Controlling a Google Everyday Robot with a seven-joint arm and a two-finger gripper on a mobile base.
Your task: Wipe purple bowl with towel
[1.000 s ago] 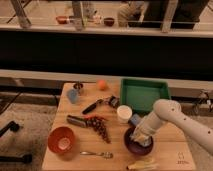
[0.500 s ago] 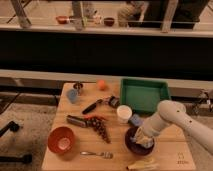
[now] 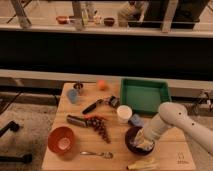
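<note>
Since a second ago the arm has edged slightly toward the table's near edge, keeping the towel (image 3: 143, 144) pressed into the purple bowl (image 3: 132, 140). That bowl sits near the front right of the wooden table (image 3: 60, 115), directly beneath the gripper (image 3: 145, 139), so the wiping stroke only needs to sweep around inside the rim. Whether the fingers are apart or together I cannot tell; the towel hides them. Apparently only the towel lies in the bowl. Behind stands a white cup (image 3: 124, 113), beyond it an empty green tray (image 3: 145, 95); far left, an orange bowl (image 3: 62, 140).
</note>
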